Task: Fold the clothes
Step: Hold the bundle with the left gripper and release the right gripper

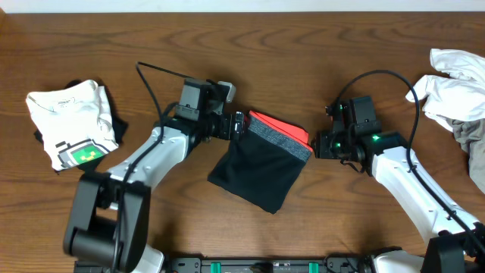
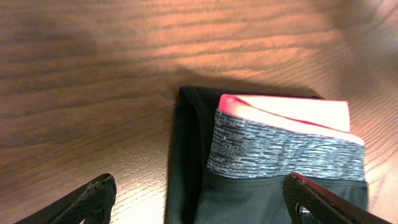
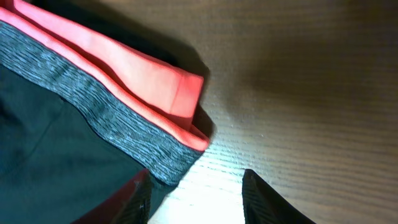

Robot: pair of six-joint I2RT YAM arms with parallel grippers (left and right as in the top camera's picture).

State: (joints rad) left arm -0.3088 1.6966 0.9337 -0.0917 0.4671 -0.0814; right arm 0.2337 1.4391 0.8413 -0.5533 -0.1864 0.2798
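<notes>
At the middle of the table (image 1: 318, 45), your folded black trousers (image 1: 254, 173) lie in a rough square, the grey-and-red waistband (image 1: 282, 137) on the far edge. Your left gripper (image 1: 239, 126) gapes wide at one waistband corner; your right gripper (image 1: 316, 145), half spread, grips nothing at the other.

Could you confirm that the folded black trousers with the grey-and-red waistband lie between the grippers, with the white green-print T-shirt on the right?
Not quite: the white T-shirt with the green print lies on the left, as the overhead view shows. The folded black trousers do lie between the left gripper and right gripper.
</notes>
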